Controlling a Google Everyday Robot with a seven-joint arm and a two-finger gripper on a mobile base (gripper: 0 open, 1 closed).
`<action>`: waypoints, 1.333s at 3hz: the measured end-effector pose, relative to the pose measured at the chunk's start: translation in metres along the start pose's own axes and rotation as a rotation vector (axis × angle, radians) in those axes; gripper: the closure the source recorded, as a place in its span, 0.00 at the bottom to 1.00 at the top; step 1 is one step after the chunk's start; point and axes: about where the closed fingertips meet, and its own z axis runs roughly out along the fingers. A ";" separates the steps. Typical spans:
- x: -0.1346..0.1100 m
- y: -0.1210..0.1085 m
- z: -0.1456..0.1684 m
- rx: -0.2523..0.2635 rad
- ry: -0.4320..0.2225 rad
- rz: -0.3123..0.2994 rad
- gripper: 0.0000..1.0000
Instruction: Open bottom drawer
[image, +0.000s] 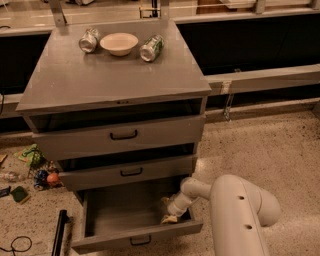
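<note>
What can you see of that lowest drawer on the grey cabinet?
The bottom drawer is the lowest of three in the grey cabinet, below the middle drawer. It is pulled well out, showing a plain grey inside. Its shallow flat front, perhaps painted metal, carries a small black bar handle. The robot's gripper reaches down into its right front corner, just behind the front panel, seemingly touching it.
</note>
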 end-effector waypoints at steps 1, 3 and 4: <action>0.000 -0.004 -0.001 0.000 0.000 0.000 0.00; 0.000 -0.006 -0.001 0.000 0.000 0.000 0.17; -0.001 -0.006 -0.003 0.023 0.006 -0.019 0.18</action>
